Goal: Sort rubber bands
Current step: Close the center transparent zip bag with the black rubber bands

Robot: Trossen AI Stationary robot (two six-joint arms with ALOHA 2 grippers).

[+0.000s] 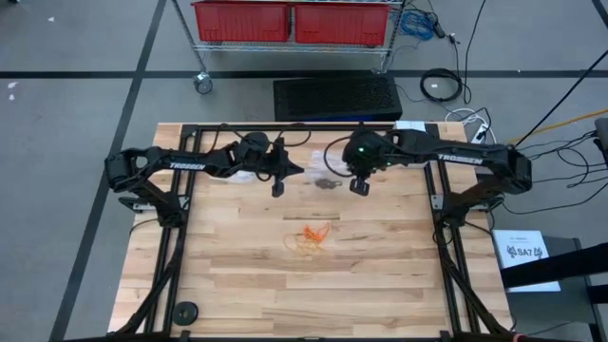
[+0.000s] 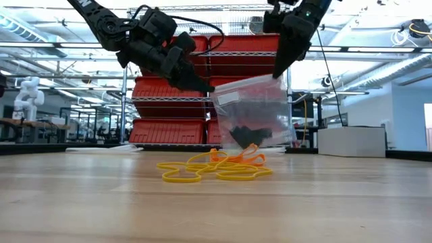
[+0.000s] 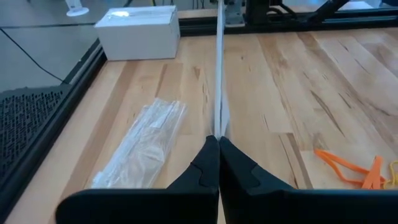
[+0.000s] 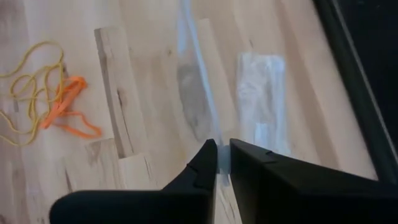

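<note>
A clear plastic bag (image 2: 253,108) hangs between both grippers above the table's far middle, with black rubber bands (image 2: 248,135) in its bottom. My left gripper (image 2: 208,88) is shut on its upper left corner, my right gripper (image 2: 275,73) on its upper right corner. In the high view the bag (image 1: 328,182) shows between the left gripper (image 1: 278,188) and the right gripper (image 1: 359,187). Orange bands (image 2: 233,156) and yellowish bands (image 2: 182,177) lie in a loose tangle on the table (image 1: 237,285), nearer than the bag. Whether the bag's lower edge touches the table I cannot tell. My left gripper (image 3: 218,138) pinches the bag's top edge (image 3: 218,121) at its left corner between two shut fingers, slanting down from the table's left. The bag hangs below, seen edge-on. My right gripper (image 4: 222,144) pinches the bag's top edge (image 4: 217,134) at its right corner between the fingertips, slanting down from the right. The bag hangs below them.
A second clear bag (image 3: 146,146) lies flat on the table near the far edge, also in the right wrist view (image 4: 261,93). A white box (image 3: 140,31) stands at the far right corner. Black frame rails (image 1: 171,256) run along both sides. A black disc (image 1: 185,311) sits near left.
</note>
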